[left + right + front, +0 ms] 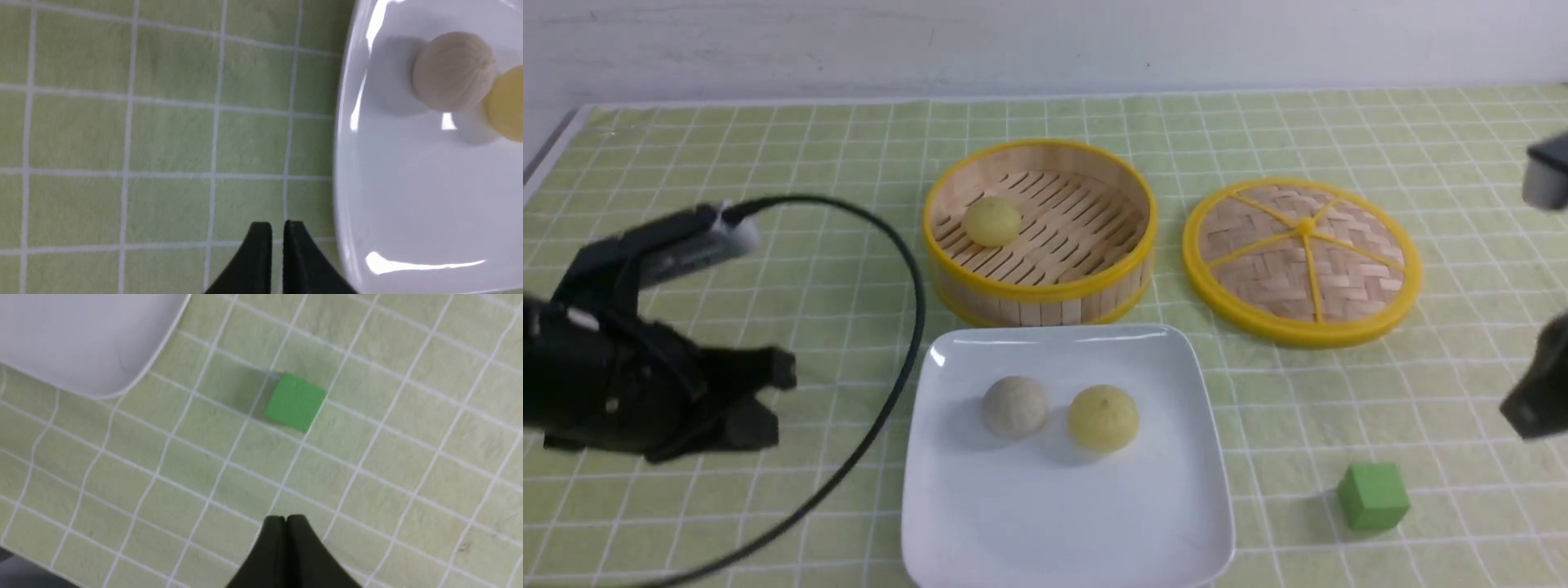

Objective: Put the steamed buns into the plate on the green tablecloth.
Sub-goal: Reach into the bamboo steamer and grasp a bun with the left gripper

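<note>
Plate (947,506) on green tablecloth (768,163) held one yellow bun (1103,418); other yellow bun (992,220) sat left in steamer basket (1045,292), ahead and rightward of the nearer left gripper (776,400), jaws almost together, empty; right gripper (285,519), pressed together, stood farther off.

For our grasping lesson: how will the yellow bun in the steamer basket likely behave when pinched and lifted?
The yellow bun looks small, so probably light. Its domed shape may roll across the steamer basket slats if nudged. Its smooth skin might slip between narrow jaws.

Plain white wall (1045,41) at back; grey table edge (546,151) far left.
</note>
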